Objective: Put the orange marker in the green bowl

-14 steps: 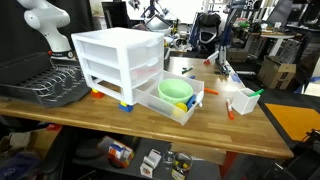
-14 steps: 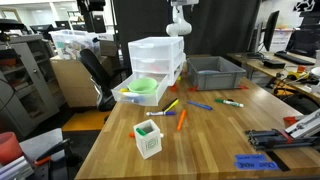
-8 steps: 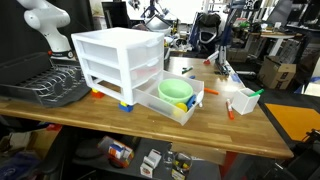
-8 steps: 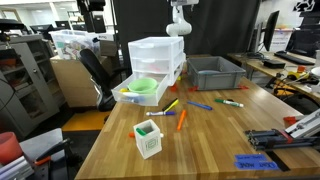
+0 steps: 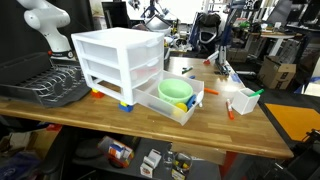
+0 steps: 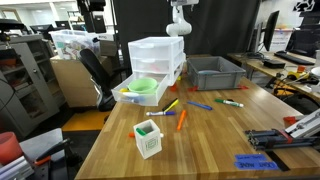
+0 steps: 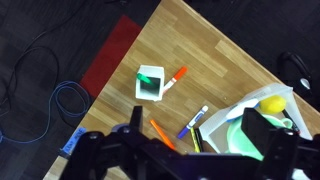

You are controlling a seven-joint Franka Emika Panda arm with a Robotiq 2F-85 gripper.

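Note:
The orange marker lies flat on the wooden table between the white drawer unit and a small white box. In the wrist view the orange marker lies beside a blue marker. The green bowl sits in the open bottom drawer; it shows in both exterior views and partly behind a finger in the wrist view. My gripper is open and empty, high above the table, looking down on the markers and the bowl. The arm is raised over the table.
A yellow marker, a blue marker and a green marker lie near the orange one. A red-orange marker lies by the white box. A grey bin and a dish rack stand by the drawers.

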